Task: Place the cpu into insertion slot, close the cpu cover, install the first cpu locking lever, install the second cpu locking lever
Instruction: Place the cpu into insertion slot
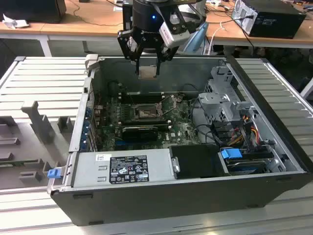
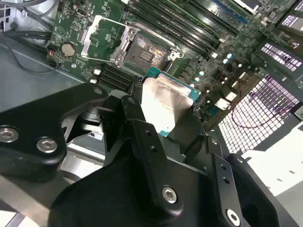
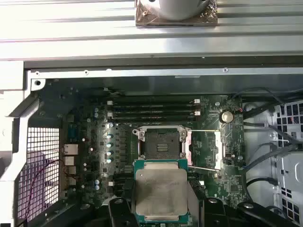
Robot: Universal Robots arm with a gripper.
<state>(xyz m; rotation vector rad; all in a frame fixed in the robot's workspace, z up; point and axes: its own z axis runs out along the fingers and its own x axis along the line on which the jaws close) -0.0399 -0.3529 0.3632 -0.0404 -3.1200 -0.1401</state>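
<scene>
The cpu (image 1: 148, 72) hangs in the air above the open computer case (image 1: 195, 198), pinched by two opposite edges between the black fingers (image 1: 138, 63) of the gripper (image 1: 148, 69), which are closed on it. In both wrist views its dull grey top face (image 3: 161, 191) (image 2: 165, 101) is turned toward the cameras, with a thin green rim around it. It is well clear of the board and touches nothing but the fingers.

In the exterior view the insertion slot (image 1: 145, 113) lies at about six o'clock from the chip, down on the green motherboard (image 1: 182, 131). The first wrist view shows the socket (image 3: 162, 144) bare, its dark square bed open inside the metal rim. The cpu cover (image 3: 218, 149) is swung back on its hinge and lies to one side of the socket (green board shows through its window); the second wrist view shows the same frame (image 2: 89, 41) folded out. Thin wire bars run along it, perhaps the locking levers, though I cannot make them out for sure.

A round coin battery (image 3: 226, 116) sits just past the cover. Long black memory slots (image 3: 154, 109) run beside the socket. In the exterior view the grey power supply (image 1: 122, 169) is at six o'clock from the socket, and a metal drive cage (image 1: 220, 105) at three o'clock.
</scene>
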